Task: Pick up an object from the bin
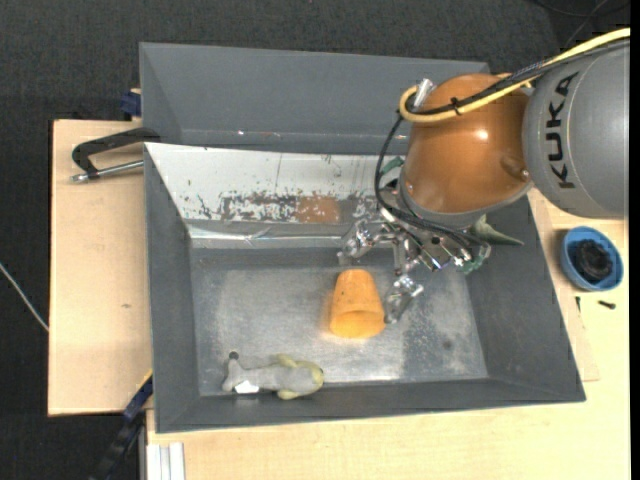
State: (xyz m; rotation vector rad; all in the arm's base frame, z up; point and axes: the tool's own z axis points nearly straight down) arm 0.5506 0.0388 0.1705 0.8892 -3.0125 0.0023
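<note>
At least three things lie in the grey bin (168, 298): a grey-green pointed one, partly hidden behind the arm at the right, and two well apart on its otherwise bare floor. Far to the left of the fingers (405, 288), near the front wall, a small pale grey and yellowish toy (272, 376) lies flat on its side; it is too small to tell its kind. Just left of the fingers, near the middle of the floor, lies an orange cup (357, 306), tipped on its side with its wider end toward the front wall. The fingers stand spread apart: one metal tip reaches out above the cup's narrow end and the other comes down just beside the cup's right flank. Nothing is clamped between them, and I cannot tell whether the lower tip touches the cup. Up and to the right of them sits the arm's rounded orange cover (460, 148).

The spread looks chosen to straddle the cup, so the cup is probably the thing to be picked. Lying on its side with a tapered wall, it may roll or slip as the fingers close.
</note>
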